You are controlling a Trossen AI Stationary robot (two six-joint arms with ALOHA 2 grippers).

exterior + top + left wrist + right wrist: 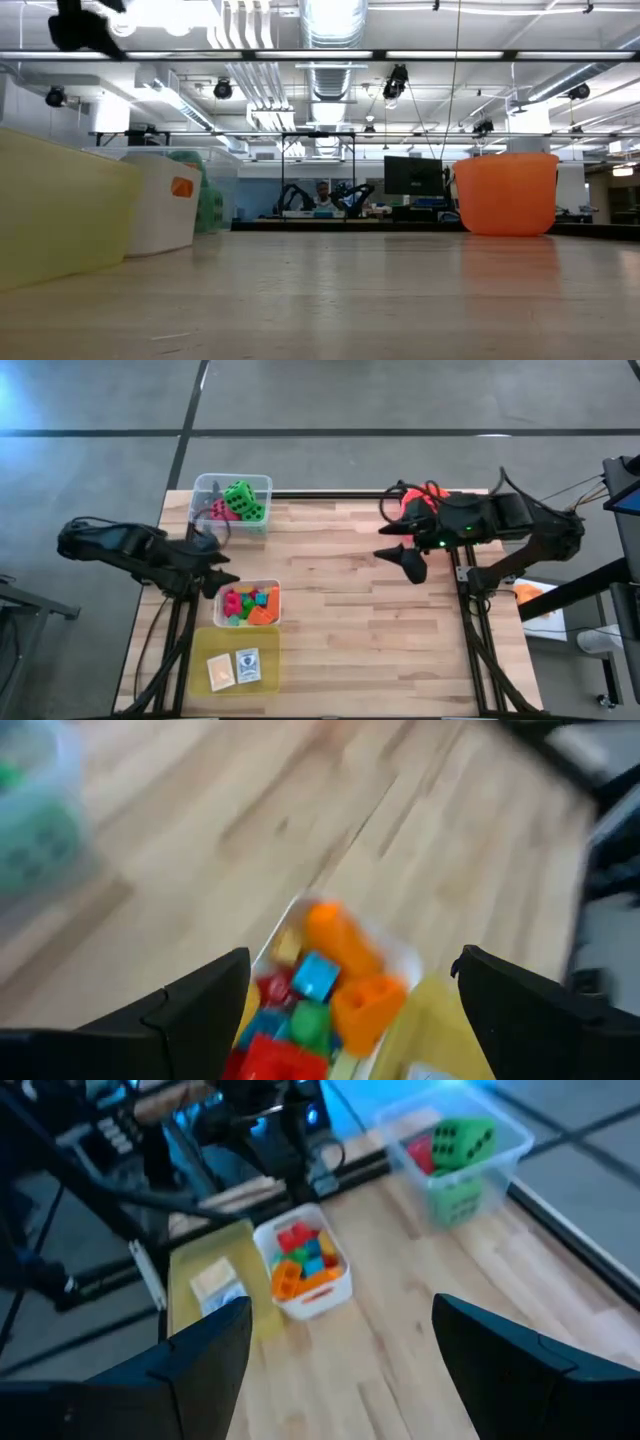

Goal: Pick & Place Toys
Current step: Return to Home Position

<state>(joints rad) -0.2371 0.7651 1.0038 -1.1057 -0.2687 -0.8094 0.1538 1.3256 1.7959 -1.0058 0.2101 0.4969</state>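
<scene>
- Hovering over the left side of the pale wooden worktop, the left gripper sits just off the far left corner of the small white rectangular bin. Its fingers are spread wide with nothing between them.
- The right gripper hangs over the far right part of the worktop, well apart from the bin. Its fingers are likewise parted and empty.
- The small bright plastic blocks, in pink, green, blue, yellow, red and orange, lie heaped inside the white bin. The bin stands at the left of the worktop, between the other two containers.
- The clear plastic tub stands at the far left corner. It holds two large green dice with black dots and, to their left, the pink die.
- The shallow yellow translucent tray stands at the near left, just beside the white bin. Two small flat cards lie side by side in it, one pale and one with a blue-and-white face.
- The red-orange round plastic bucket stands upright at the far right of the worktop. In the high view it is partly hidden beneath the right arm.
- In the low view the three left-hand containers line up from near to far: yellow tray, white bin, clear tub.
</scene>
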